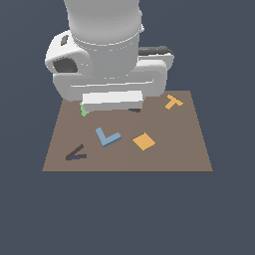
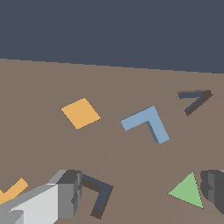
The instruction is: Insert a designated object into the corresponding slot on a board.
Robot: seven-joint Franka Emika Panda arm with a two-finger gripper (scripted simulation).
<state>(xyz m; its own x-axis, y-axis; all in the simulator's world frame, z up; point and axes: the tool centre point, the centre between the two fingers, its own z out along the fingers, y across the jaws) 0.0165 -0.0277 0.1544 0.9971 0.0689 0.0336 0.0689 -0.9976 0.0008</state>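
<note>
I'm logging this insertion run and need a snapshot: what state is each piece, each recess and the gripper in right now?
Blue L-shaped block: lying flat on the board, not inserted, not gripped.
L-shaped slot: empty.
V-shaped recess: empty.
Orange square: flat on the board, loose.
Orange T piece: flat on the board.
Green triangle: flat, by one finger.
Gripper: open, holding nothing.

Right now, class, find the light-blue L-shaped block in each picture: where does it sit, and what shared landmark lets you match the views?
Exterior view: the light-blue L-shaped block lies on the brown board, between the dark V-shaped recess and the orange square.
Wrist view: the block lies mid-picture, apart from the pincer.
Shared landmark: the orange square, the block's neighbour in both.
</note>
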